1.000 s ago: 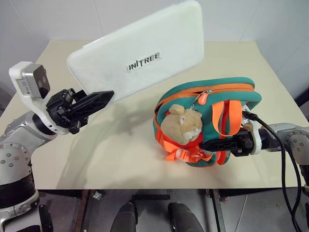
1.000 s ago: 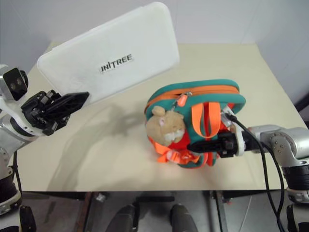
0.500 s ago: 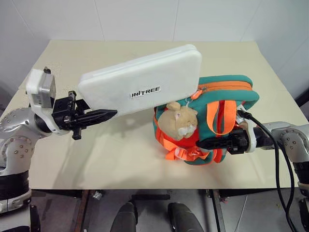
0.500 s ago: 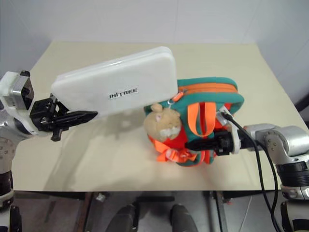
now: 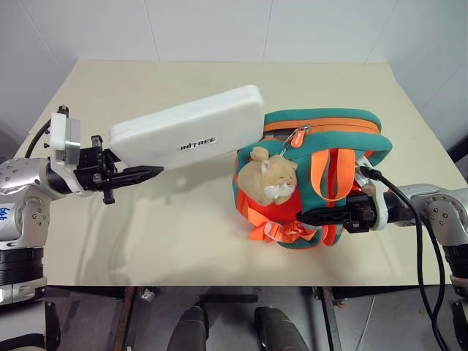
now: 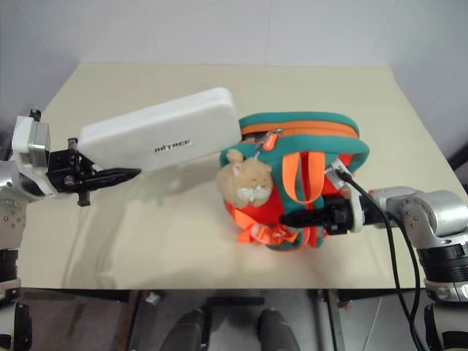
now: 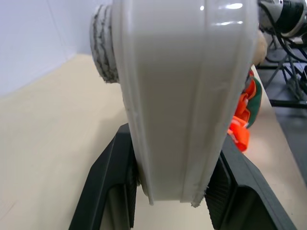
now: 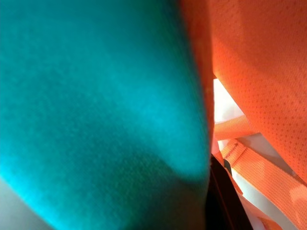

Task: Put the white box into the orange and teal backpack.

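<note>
Your white box is pinched at its near end by the left gripper, its far end reaching the orange and teal backpack on the table. A second ago it tilted higher. The right gripper is clamped on the backpack. One box, one backpack.

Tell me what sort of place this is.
Probably an indoor lab or test room for robot trials. A plain beige table stands against bare white walls, bearing just the orange and teal backpack, and loose cables hang over a metal frame beside it.
</note>
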Controlling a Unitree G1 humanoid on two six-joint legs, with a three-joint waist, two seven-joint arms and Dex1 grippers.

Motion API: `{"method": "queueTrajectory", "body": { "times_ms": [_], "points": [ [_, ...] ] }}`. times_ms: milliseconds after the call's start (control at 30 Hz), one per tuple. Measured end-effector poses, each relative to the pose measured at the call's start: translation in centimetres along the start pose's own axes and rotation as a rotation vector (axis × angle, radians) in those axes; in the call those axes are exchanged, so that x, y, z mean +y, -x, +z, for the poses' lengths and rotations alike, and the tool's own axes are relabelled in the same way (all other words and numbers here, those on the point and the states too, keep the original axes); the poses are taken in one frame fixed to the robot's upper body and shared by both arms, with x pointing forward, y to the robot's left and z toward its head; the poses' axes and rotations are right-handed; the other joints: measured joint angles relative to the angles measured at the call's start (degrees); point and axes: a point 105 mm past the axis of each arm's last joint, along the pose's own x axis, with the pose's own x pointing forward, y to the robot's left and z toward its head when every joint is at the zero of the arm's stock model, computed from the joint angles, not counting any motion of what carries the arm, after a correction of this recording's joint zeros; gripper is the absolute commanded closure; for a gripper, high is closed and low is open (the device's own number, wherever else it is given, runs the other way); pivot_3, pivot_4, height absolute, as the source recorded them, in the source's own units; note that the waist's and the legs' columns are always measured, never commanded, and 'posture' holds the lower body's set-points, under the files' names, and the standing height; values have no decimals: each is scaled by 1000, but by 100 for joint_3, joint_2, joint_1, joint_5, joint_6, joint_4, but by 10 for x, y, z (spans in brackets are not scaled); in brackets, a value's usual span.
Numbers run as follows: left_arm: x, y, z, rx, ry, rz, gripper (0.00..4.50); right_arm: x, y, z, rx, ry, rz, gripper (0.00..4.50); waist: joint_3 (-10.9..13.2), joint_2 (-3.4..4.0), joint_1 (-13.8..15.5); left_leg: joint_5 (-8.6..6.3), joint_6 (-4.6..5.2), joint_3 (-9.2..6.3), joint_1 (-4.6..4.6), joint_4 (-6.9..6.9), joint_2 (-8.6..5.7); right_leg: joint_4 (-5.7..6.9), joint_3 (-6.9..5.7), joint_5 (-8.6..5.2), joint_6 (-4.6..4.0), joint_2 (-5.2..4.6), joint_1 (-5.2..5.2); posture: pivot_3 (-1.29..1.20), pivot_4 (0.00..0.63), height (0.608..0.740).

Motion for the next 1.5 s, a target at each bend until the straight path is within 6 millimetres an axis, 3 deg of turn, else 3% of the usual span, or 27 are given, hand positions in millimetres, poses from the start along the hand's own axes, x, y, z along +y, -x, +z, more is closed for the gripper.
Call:
{"method": "queueTrajectory", "body": {
  "times_ms": [200,433,733,1067,1200,1333,1500],
  "points": [
    [0,-6,-16,91,-24,-64,3003,0,0,0,-2,-1,-1,4458,0,0,10,0,0,-2,0,4,-1,6,-3,0,0,0,0,0,150,740],
    [3,-24,-23,180,-64,-189,3003,1,0,0,1,3,3,4458,0,0,5,1,0,-1,-1,6,-2,16,-3,-1,1,2,-3,0,150,740],
    [12,-32,-24,276,-134,-258,3003,3,-2,-3,-2,2,12,4458,0,0,-6,1,0,-2,-1,20,-2,41,-2,-7,2,4,-7,0,150,740],
    [11,-81,-17,304,-172,-325,3003,3,-6,-4,-26,-4,24,4458,0,0,-2,0,1,-6,-2,52,-3,67,-1,-7,6,7,-1,0,150,740],
    [3,-119,-2,269,-107,-361,3003,4,-6,-5,-43,1,21,4458,3,-5,8,-1,3,-16,-13,76,-6,85,-4,-12,13,9,-4,0,150,740],
    [3,-136,10,299,-95,-358,3003,3,-5,-6,-57,-7,14,4458,4,-4,5,-1,3,-16,-12,82,-9,89,-3,-11,14,9,-2,0,150,740],
    [0,-165,11,330,-80,-372,3003,4,-8,-6,-67,1,26,4458,4,-4,6,-1,3,-17,-12,85,-10,90,-3,-11,16,9,-1,0,150,740]
  ]
}}
